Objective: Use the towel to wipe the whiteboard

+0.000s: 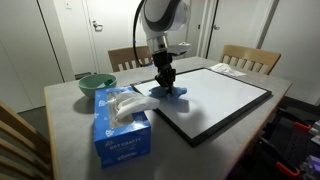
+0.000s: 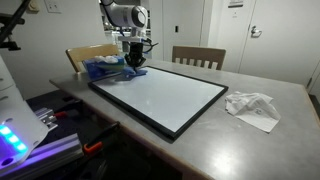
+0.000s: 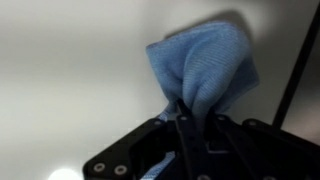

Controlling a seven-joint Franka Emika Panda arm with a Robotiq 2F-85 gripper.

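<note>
One towel (image 3: 205,65) pinched in gripper (image 3: 185,110); bunched end points down onto whiteboard (image 1: 225,95).

Both exterior views are lit evenly from overhead by indoor light. Moderate brightness is obtained, and only soft, weak shadows are cast on the table (image 1: 70,105). A pale sheen is carried by the whiteboard (image 1: 225,100). A blue-violet glow is given off by a device (image 2: 12,140) at the lower left edge. Fine detail is lost to low resolution. In the wrist view, the towel (image 3: 205,65) is rendered soft, the gripper (image 3: 185,115) is underexposed and nearly black, and the surface behind is dimmed to grey.
</note>
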